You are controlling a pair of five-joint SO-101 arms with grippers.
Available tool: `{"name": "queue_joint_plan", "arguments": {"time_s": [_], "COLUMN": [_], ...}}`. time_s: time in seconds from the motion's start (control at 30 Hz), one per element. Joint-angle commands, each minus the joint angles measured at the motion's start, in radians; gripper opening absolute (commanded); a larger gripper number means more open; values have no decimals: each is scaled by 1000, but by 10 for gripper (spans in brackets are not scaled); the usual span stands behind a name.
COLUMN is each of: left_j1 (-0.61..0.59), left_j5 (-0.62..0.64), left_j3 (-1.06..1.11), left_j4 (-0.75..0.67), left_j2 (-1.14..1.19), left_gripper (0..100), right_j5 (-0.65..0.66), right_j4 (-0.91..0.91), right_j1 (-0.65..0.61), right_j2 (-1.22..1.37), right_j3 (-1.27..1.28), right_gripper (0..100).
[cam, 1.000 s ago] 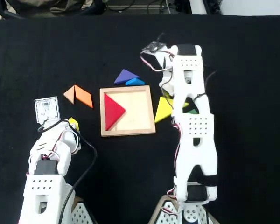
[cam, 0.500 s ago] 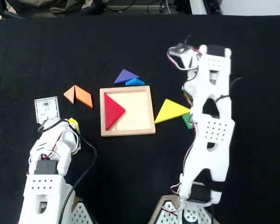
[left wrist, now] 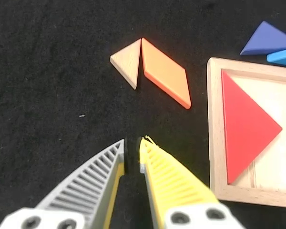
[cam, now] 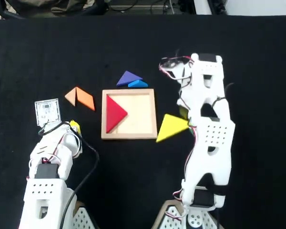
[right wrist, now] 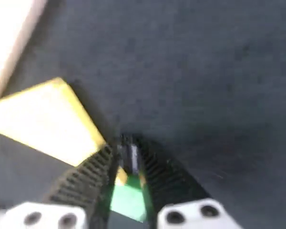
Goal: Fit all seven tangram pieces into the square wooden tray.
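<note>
The square wooden tray (cam: 152, 114) lies mid-table with a red triangle (cam: 114, 113) in its left half; both also appear in the left wrist view, tray (left wrist: 214, 143) and red triangle (left wrist: 243, 129). A big yellow triangle (cam: 170, 126) lies on the cloth at the tray's lower right corner, beside my right arm (cam: 207, 129). My right gripper (right wrist: 130, 148) is shut just past the yellow triangle (right wrist: 43, 121). A green piece (right wrist: 128, 200) shows through the gap at the fingers' base; I cannot tell if it is touched. My left gripper (left wrist: 133, 152) is shut and empty, short of the orange parallelogram (left wrist: 164, 71).
A purple triangle (cam: 128, 78) and a blue triangle (cam: 138, 84) lie just behind the tray. An orange parallelogram (cam: 86, 99) and a tan triangle (cam: 70, 96) lie to its left. My left arm (cam: 52, 152) sits at the near left. Black cloth covers the whole table.
My right arm swung out to the right, then back left. The yellow triangle turned and slid toward the tray's lower right corner. The left arm stayed still.
</note>
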Motion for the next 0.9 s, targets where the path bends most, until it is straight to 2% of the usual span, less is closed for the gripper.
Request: {"name": "queue_joint_plan", "arguments": {"time_s": [0.0,0.13,0.27,0.5,0.57,0.73,0.87], "left_j1": [16,16,16,15,15,12,13], "left_j5": [2,2,2,2,2,2,2], "left_j3": [-7,7,7,7,7,8,8], "left_j4": [-40,-58,-58,-57,-57,-57,-58], "left_j2": [-6,-6,-6,-6,-6,-6,-6], "left_gripper": [77,77,77,77,77,77,77], "right_j5": [21,21,91,133,129,115,288], "right_j4": [23,26,-43,-537,-612,-555,-437], "right_j1": [8,15,-14,-161,-218,-253,-255], "right_j2": [-94,-282,-565,-1066,-1138,-1116,-1017], "right_j3": [87,216,490,1150,1251,1222,1167], "right_gripper": [11,11,11,11,23,190,266]}}
